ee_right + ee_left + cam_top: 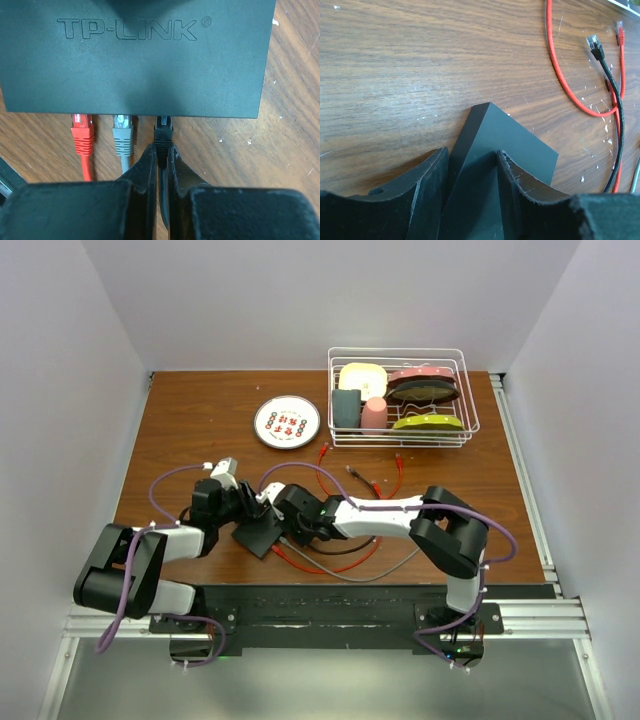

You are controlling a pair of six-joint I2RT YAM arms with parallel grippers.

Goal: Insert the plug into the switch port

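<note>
The switch (258, 533) (140, 65) is a flat dark-grey box lying on the wooden table near the front. In the right wrist view its socket edge faces me, with a red plug (82, 135) and a grey plug (122, 135) in two ports. A black plug (163, 131) sits with its tip in the port beside them, and my right gripper (160, 147) (284, 522) is shut on its boot. My left gripper (472, 152) (244, 506) straddles a corner of the switch (520, 145). One finger lies along its side wall and the other over its top face. Whether they press on it is unclear.
A round white plate (287, 422) and a wire dish rack (470, 390) with dishes stand at the back. Loose red cables (398, 472) (560, 75) and a black cable with a free connector (594, 44) lie on the table to the right of the switch.
</note>
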